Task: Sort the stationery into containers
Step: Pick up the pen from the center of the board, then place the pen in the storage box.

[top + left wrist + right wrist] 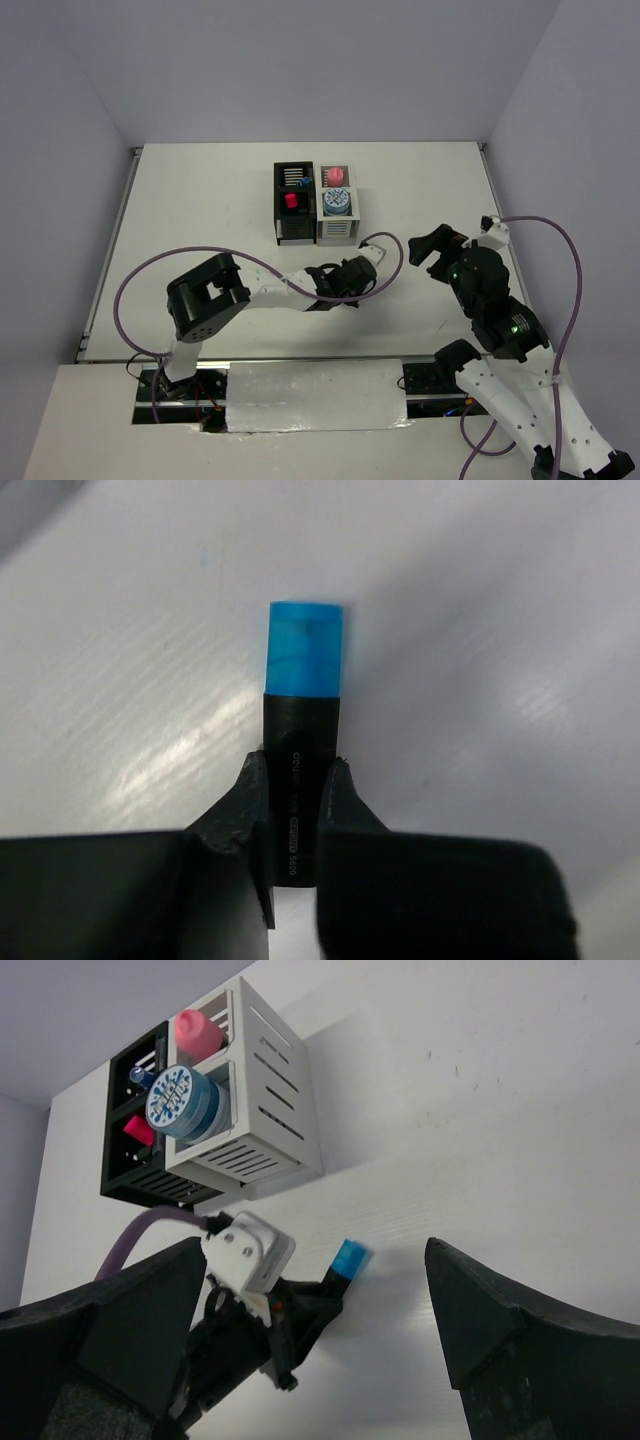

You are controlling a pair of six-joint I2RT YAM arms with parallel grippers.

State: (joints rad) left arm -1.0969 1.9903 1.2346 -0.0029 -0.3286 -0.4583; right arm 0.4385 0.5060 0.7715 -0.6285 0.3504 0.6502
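Note:
A short black highlighter (pixel 300 735) with a blue end (pixel 306 648) lies on the white table, and my left gripper (pixel 300 767) is shut on its black body. The right wrist view shows that same left gripper (pixel 322 1295) low on the table with the blue end (pixel 348 1258) sticking out. The black organiser (pixel 295 228) and the white organiser (pixel 340 230) stand side by side behind it. A pink tube (pixel 198 1032) and a blue roll (pixel 180 1105) sit in the white one. My right gripper (pixel 430 247) hovers open to the right, holding nothing.
A red-pink item (pixel 291 200) stands in the black organiser (pixel 125 1175). A purple cable (pixel 395 255) loops over the table by my left wrist. Grey walls close in the table on three sides.

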